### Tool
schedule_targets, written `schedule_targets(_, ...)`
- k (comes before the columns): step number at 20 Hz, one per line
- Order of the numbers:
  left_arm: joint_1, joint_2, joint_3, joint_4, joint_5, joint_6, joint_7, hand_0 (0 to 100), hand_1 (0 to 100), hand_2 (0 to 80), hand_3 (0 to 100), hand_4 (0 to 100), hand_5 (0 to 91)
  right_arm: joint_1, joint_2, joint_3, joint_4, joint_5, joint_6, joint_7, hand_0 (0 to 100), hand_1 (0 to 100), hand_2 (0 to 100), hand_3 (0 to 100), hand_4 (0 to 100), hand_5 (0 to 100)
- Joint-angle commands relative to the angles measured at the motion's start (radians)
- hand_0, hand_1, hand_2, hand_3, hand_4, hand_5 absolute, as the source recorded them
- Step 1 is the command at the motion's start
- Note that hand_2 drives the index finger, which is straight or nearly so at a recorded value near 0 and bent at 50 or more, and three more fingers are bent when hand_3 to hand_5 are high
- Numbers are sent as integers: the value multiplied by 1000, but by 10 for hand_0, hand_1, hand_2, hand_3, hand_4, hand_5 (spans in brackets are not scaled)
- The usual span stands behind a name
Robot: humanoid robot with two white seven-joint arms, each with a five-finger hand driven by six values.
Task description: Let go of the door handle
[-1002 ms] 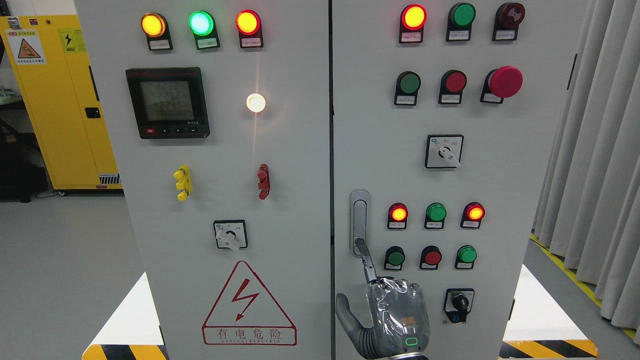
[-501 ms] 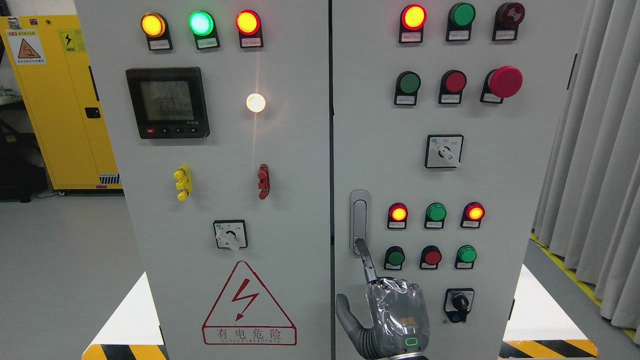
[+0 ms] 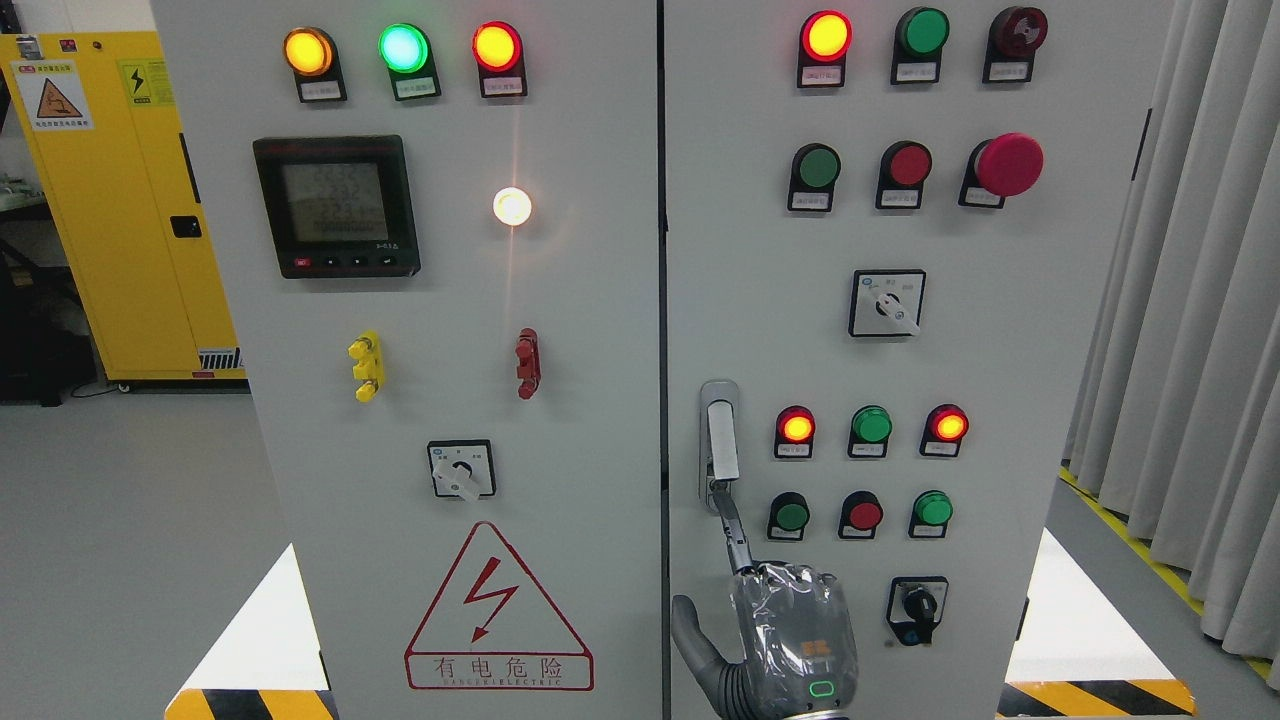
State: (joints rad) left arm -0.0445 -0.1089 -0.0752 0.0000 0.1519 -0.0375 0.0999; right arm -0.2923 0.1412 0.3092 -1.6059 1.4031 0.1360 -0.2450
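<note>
The right hand (image 3: pixel 790 640) enters at the bottom edge of the frame, just right of centre, its back wrapped in clear film and facing the camera. One finger (image 3: pixel 733 525) is extended upward and slightly left; its tip meets the lower end of the door handle (image 3: pixel 721 440). The remaining fingers are curled under the palm and hold nothing, and the thumb juts out toward the upper left. The hand grasps no object.

The door handle sits in the lower middle of the frame, on the left margin of the right cabinet door (image 3: pixel 1000 330). Its silver lever stands proud of the recessed plate, tilted outward at its lower end.

Right of the handle are two rows of three indicators: red lit (image 3: pixel 796 426), green (image 3: pixel 871 425), red lit (image 3: pixel 948 425) above; green, red, green below. A black key switch (image 3: pixel 918 608) lies right of the hand. Higher on the same door are a rotary selector (image 3: pixel 887 302), a red mushroom button (image 3: pixel 1008 164), and further lamps along the top.

On the left door (image 3: pixel 300 400), across the vertical seam, are a digital meter (image 3: pixel 336 206) at upper left, a lit white lamp (image 3: pixel 512 206), yellow (image 3: pixel 365 366) and red (image 3: pixel 526 363) terminals, a selector switch (image 3: pixel 460 469), and a red hazard triangle (image 3: pixel 497 610) at the bottom.

A yellow cabinet (image 3: pixel 110 200) stands at far left; grey curtains (image 3: pixel 1200 330) hang at far right.
</note>
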Motion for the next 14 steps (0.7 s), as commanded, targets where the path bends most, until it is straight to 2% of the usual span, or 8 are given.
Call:
schedule_targets(1,0,0,0,-12,0,-1,0,120,556,0,0,0,0,4,0,-1,0,1,1,1,516,373,0,1000,1000,1000)
schedule_targets(14,0,0,0,-12,0,-1,0,120,556,0,0,0,0,5,-2,1,-6,-1,-1,-3,511,375,0,1000,1000,1000)
